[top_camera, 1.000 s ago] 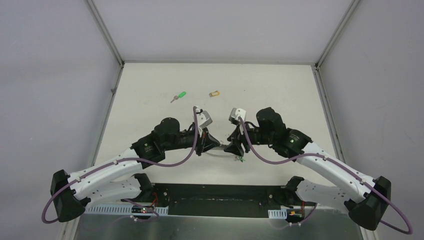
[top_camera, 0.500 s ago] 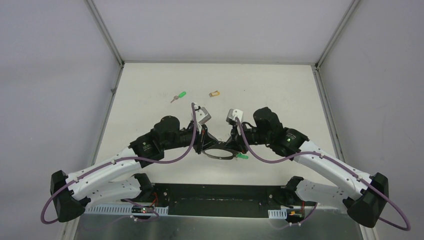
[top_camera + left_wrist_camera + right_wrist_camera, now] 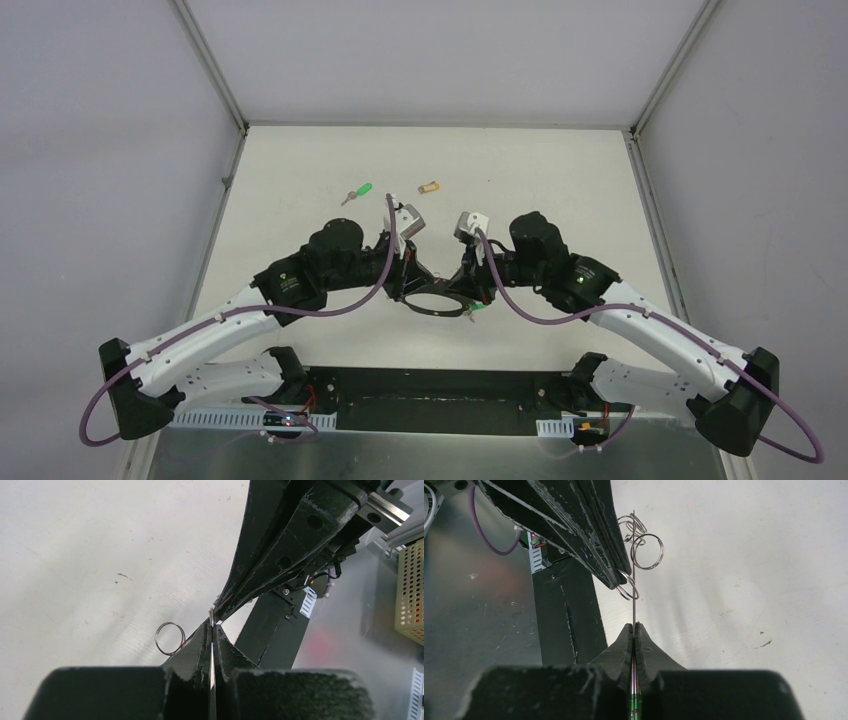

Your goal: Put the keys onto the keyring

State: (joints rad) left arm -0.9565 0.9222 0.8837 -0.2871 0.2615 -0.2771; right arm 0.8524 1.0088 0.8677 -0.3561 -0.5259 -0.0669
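Overhead: left hand (image 3: 408, 290) and right hand (image 3: 468, 294) meet above the table (image 3: 560, 200), the keyring (image 3: 438, 316) spanning between them; green key (image 3: 357, 191) and yellow-tan key (image 3: 428, 187) lie farther back, well apart from it.
Left wrist: hand pinched closed on the keyring (image 3: 212, 662).
Right wrist: hand clamped on the keyring (image 3: 633, 580); small rings (image 3: 646, 551) hang on the wire.
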